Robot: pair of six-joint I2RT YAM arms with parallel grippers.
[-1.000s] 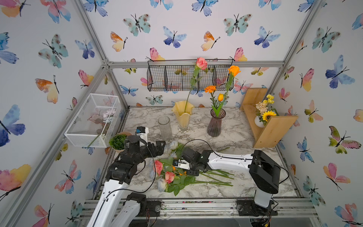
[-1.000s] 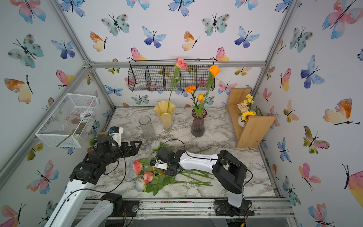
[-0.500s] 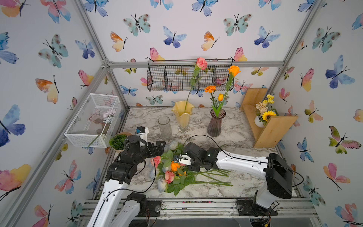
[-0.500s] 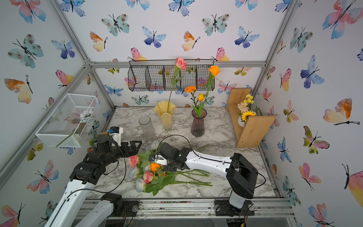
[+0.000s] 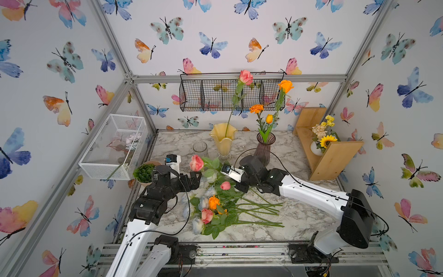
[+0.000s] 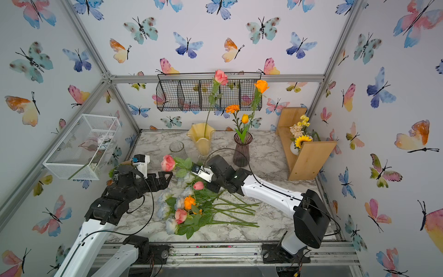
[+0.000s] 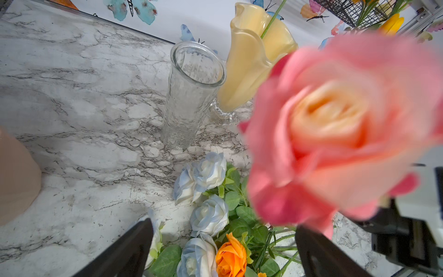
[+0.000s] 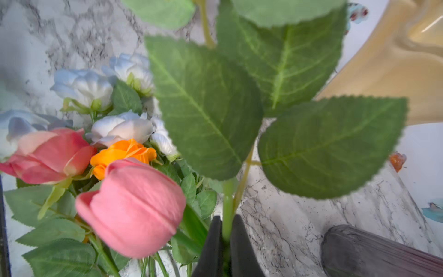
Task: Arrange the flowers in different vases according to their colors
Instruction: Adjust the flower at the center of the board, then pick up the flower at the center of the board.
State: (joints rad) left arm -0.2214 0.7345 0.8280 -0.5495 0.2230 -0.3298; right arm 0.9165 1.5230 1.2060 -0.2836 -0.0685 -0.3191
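The right gripper [image 8: 224, 236] pinches the stem of the pink rose [image 5: 196, 163], whose head sits left of centre in a top view. The left gripper [image 5: 193, 179] gapes empty just below it. Best to tip the stem upright, then lower it into the yellow vase [image 5: 224, 144] above centre.

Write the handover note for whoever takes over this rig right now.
Right end effector: shut on the stem of the held pink rose, bloom up off the table.
Left end effector: open, empty, beside that bloom.
Done: yellow vase has one tall pink rose; purple vase has three orange flowers.
Left: clear vase empty; white-blue roses, loose pink rose, pink tulip, orange rose lie on the table.
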